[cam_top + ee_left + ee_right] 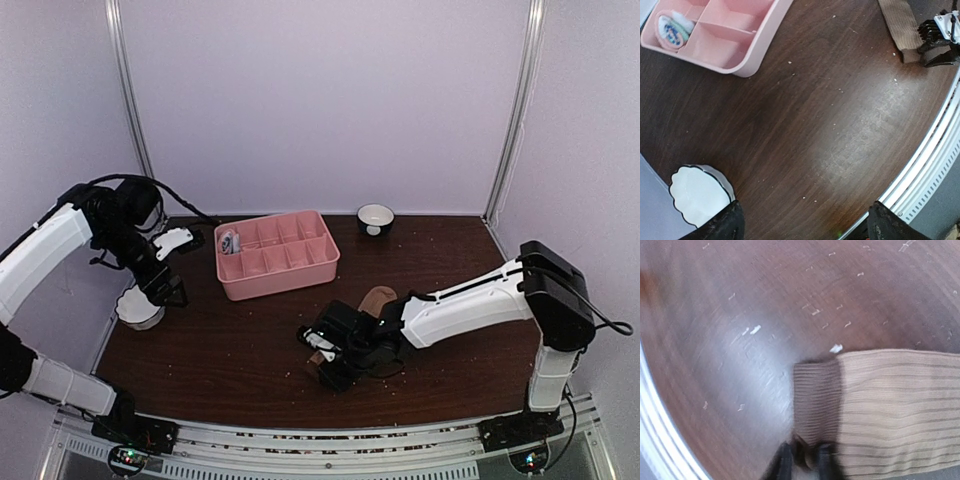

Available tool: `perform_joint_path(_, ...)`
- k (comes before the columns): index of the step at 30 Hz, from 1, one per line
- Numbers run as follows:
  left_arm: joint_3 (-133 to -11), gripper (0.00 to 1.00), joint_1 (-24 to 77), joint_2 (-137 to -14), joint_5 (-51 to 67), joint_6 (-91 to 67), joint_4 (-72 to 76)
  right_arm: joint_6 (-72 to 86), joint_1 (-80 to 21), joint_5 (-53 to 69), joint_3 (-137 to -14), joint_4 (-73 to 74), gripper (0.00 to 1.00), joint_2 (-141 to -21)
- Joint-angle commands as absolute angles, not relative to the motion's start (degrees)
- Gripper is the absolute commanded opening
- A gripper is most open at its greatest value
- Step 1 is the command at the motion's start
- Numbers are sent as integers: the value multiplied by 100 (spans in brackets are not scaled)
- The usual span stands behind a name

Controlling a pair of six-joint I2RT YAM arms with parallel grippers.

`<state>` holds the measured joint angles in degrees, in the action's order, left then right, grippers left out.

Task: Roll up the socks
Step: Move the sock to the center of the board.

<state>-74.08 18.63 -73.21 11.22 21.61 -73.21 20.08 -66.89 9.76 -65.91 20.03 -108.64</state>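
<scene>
We see the dark wooden table bearing the pink tray near its far left. The tan sock lies flat on the wood, near the tray. The right gripper is opening at its ribbed cuff. Our left gripper hangs spread wide above bare wood, beside the white bowl. The patterned white sock sits bundled in a corner compartment of the tray.

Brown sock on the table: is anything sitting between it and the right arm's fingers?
Nothing visible does. In the right wrist view the right fingers are at the darker cuff of the brown sock, opening at its edge, with only bare table around that end.
</scene>
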Motion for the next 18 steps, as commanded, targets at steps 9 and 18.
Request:
perform_joint_path(9, -7400, 87, 3213, -7904, 2061, 3439, -6696, 2957, -5198, 1938, -5488, 872, 66, -8784)
perform_joint_path(18, -7749, 83, 4346, -9033, 1956, 4127, -6317, 2941, -3922, 1041, -6513, 2201, 25, -10108)
